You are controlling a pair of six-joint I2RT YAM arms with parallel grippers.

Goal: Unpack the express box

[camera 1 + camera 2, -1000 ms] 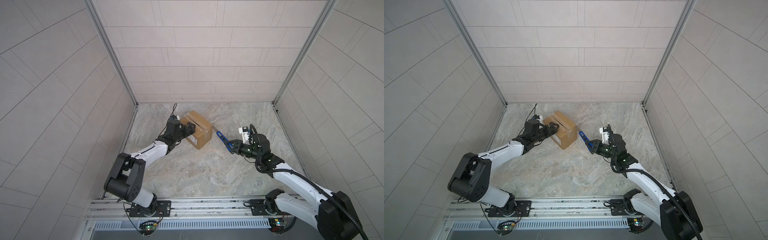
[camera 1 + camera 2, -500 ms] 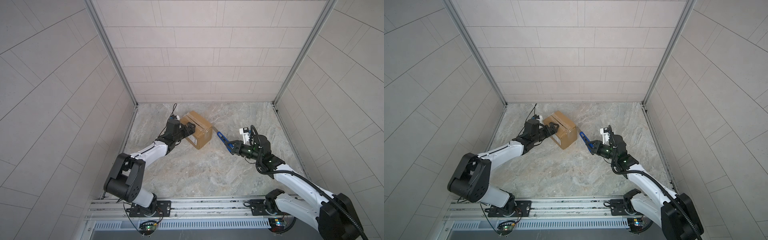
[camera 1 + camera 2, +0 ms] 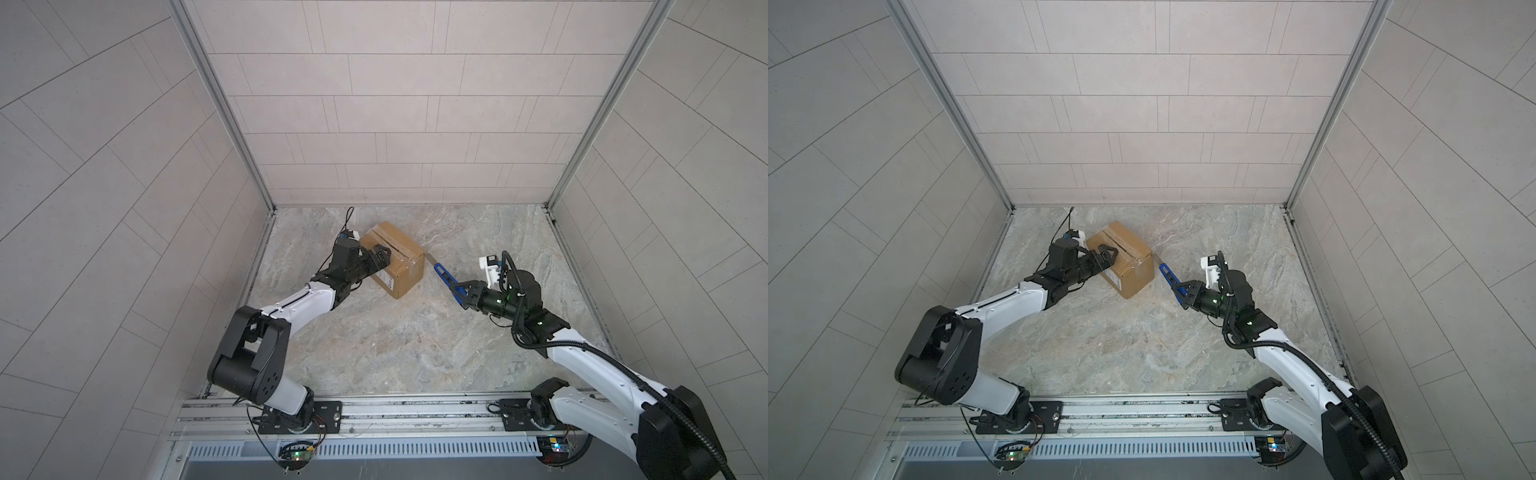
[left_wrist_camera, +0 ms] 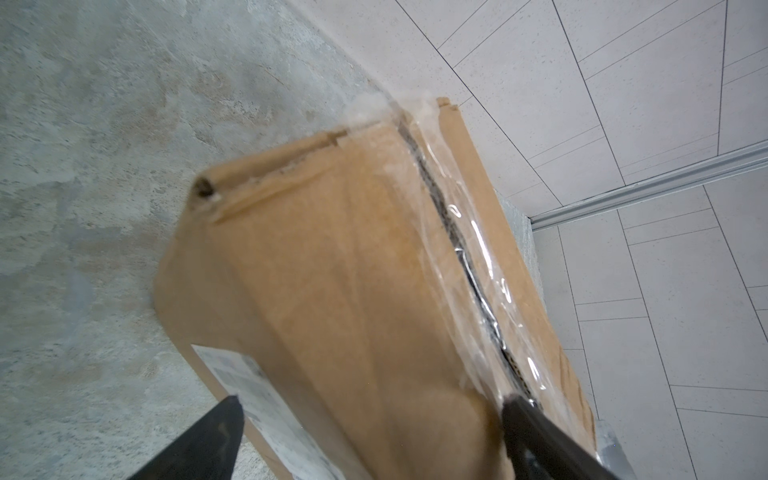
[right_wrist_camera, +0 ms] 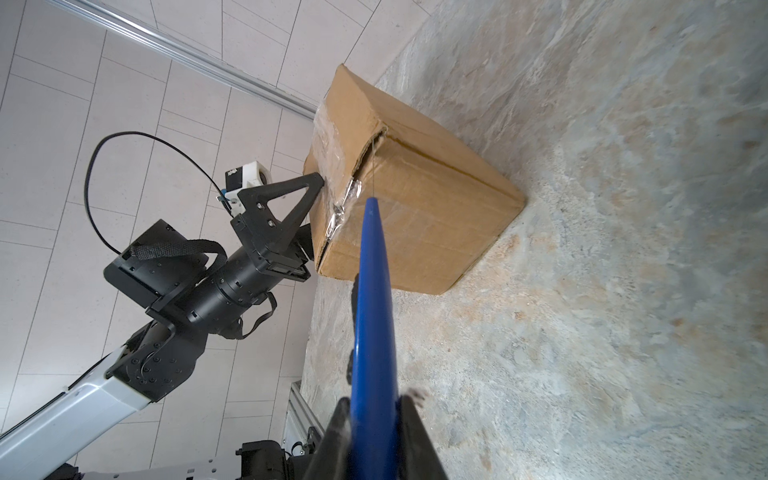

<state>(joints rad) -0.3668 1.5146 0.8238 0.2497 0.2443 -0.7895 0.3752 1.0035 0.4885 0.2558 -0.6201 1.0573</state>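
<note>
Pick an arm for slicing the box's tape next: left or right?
Right, most likely. The right gripper is shut on the blue knife, whose blade points at the taped end of the express box. The left gripper is open, straddling the box with no tool.

Grey-beige marbled tabletop (image 3: 395, 345) — brown taped express box (image 3: 405, 272) sits flat on it, toward back-left.

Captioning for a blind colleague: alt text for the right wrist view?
A blue knife, clamped in the right gripper, points its blade at the taped edge of a cardboard box. The open left gripper touches the box.
</note>
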